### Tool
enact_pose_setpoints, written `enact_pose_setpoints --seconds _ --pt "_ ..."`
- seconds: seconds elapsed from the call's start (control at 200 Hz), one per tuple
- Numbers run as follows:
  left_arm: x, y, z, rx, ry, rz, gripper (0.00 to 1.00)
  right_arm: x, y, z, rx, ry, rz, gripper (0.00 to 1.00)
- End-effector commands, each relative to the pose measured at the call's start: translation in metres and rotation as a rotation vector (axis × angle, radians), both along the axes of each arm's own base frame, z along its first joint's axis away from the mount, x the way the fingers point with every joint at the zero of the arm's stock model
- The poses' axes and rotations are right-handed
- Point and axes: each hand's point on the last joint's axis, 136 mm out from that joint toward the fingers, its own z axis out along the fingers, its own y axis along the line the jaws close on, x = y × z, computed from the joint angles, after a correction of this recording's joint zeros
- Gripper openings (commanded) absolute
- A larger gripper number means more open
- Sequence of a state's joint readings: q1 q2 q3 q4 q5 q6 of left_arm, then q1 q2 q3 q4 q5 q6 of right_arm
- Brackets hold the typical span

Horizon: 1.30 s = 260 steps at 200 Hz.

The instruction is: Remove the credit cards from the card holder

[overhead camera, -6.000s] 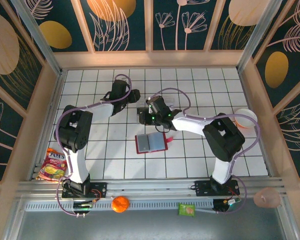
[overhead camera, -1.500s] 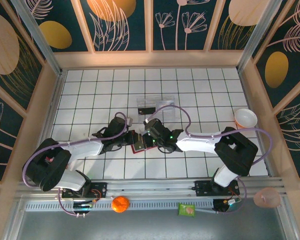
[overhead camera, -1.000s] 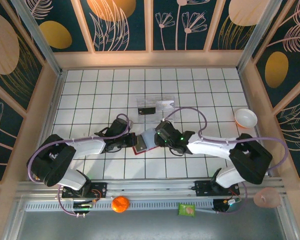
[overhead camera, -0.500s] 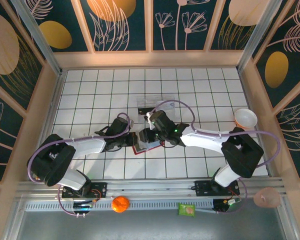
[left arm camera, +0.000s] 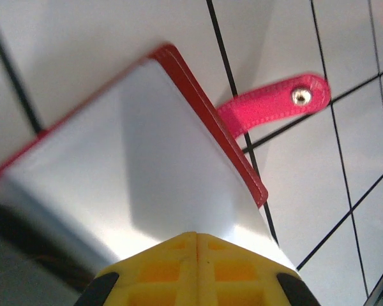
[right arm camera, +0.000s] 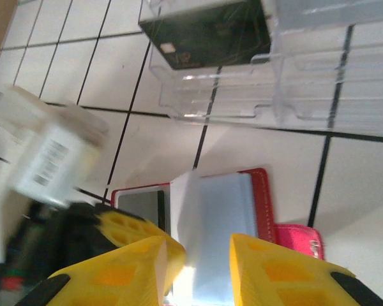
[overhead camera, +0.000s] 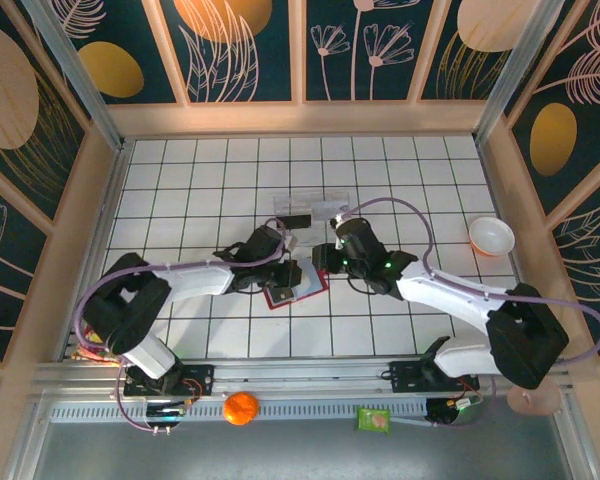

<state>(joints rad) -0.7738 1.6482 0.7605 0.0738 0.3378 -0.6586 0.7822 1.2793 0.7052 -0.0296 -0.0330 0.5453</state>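
While left jaws sit pressed together atop card holder (left arm camera: 212,121), right jaws hover part open above it, empty.

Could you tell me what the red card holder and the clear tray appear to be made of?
The card holder looks like matte red leather or faux leather, stitched along its snap tab. The tray seems hard clear plastic: glossy, see-through, with moulded ridges.

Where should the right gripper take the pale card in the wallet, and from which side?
By its lifted long edge, I'd judge. The pale card appears tilted up over the middle of the wallet, one corner past its rim, so a finger can go on each face. Come from the tab side: the shut left gripper presses the other half.
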Motion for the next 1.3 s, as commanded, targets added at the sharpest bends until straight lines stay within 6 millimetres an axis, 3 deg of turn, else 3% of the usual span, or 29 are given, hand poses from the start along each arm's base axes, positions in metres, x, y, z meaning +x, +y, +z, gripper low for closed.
enact_pose_setpoints --seconds 0.0,0.12,0.27,0.29,0.405,0.51,0.646,0.766,0.911,1.096,1.296 --pt "-0.008 -0.018 -0.005 -0.006 0.033 -0.063 0.00 0.000 -0.017 -0.004 -0.029 0.006 -0.056 0.32" --pt "-0.010 -0.016 -0.023 0.033 0.060 -0.061 0.00 0.000 -0.021 -0.009 -0.041 0.012 -0.071 0.32" --pt "-0.003 -0.009 -0.015 0.054 0.012 -0.030 0.00 0.001 -0.019 -0.011 -0.036 0.017 -0.074 0.32" --pt "0.001 -0.009 -0.002 0.038 -0.018 -0.020 0.00 0.001 -0.018 -0.012 -0.037 0.017 -0.071 0.32" --pt "0.013 0.002 0.029 0.024 -0.110 0.038 0.00 -0.003 -0.003 -0.009 0.003 0.028 0.003 0.31" --pt "0.024 0.026 0.050 0.011 -0.170 0.132 0.00 -0.013 0.023 -0.007 0.051 0.048 0.137 0.32" --pt "0.021 0.057 0.038 0.052 -0.155 0.195 0.00 -0.021 0.051 -0.026 0.007 0.104 0.246 0.32" --pt "0.008 0.068 0.014 0.089 -0.103 0.198 0.02 -0.018 0.058 -0.055 -0.051 0.159 0.249 0.29" --pt "0.001 0.080 -0.007 0.145 -0.074 0.208 0.00 -0.015 0.043 -0.084 -0.148 0.209 0.174 0.25" --pt "0.006 0.082 -0.018 0.192 -0.081 0.195 0.00 -0.042 0.012 -0.112 -0.220 0.288 0.110 0.22" --pt "0.015 0.077 -0.024 0.212 -0.091 0.174 0.00 -0.068 -0.010 -0.117 -0.244 0.310 0.042 0.20"
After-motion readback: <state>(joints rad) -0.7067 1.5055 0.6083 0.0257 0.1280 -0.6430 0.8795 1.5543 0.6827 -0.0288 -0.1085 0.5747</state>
